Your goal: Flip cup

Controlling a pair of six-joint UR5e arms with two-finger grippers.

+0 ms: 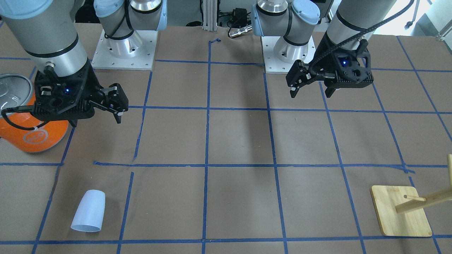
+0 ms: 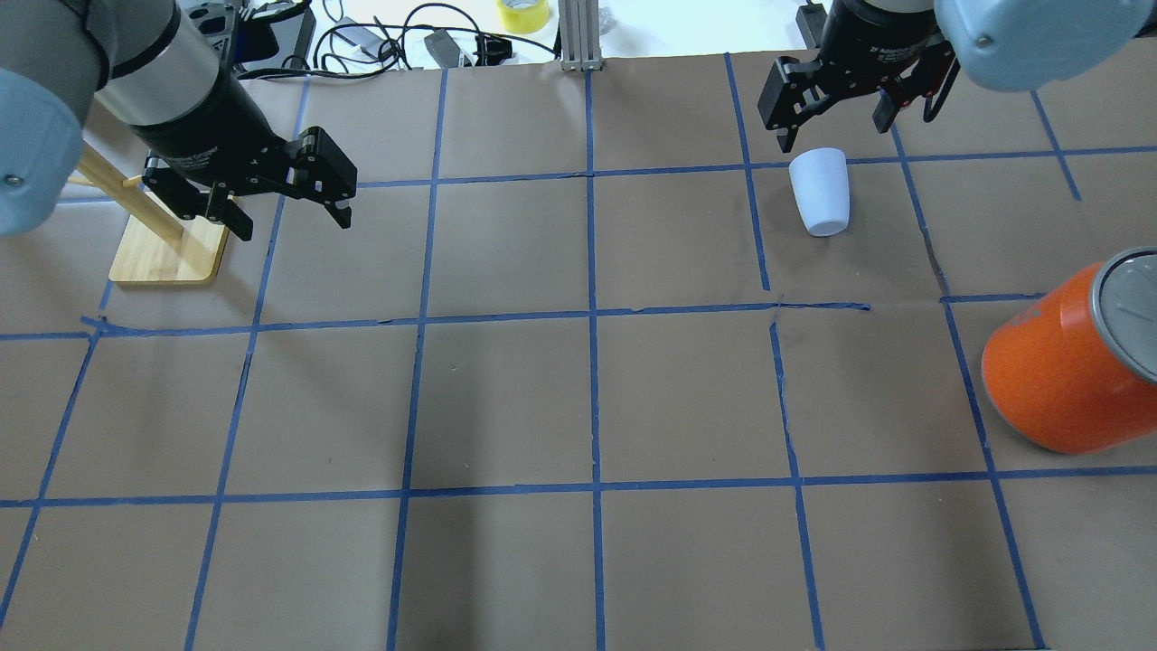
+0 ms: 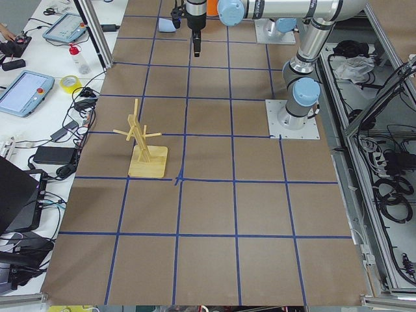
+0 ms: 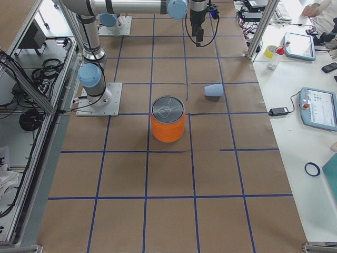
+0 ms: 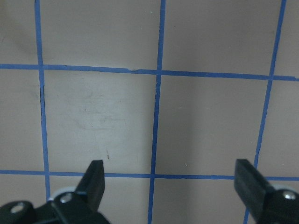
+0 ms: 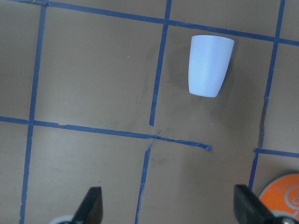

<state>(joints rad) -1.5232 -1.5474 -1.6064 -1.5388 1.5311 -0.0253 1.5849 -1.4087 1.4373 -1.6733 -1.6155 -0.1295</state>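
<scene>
The cup (image 2: 820,192) is a small pale blue-white tumbler lying on its side on the brown table, its wider rim pointing away from the robot. It also shows in the front view (image 1: 89,211), the right side view (image 4: 213,90) and the right wrist view (image 6: 210,65). My right gripper (image 2: 832,134) is open and empty, hovering above the table close to the cup; it also shows in the front view (image 1: 95,120) and the wrist view (image 6: 168,193). My left gripper (image 2: 292,223) is open and empty, far from the cup, over bare table (image 5: 170,168).
A large orange canister (image 2: 1058,380) (image 1: 31,134) with a silver lid stands on the robot's right side, nearer the robot than the cup. A wooden peg stand (image 2: 167,253) on a square base stands beside the left gripper. Blue tape lines grid the table.
</scene>
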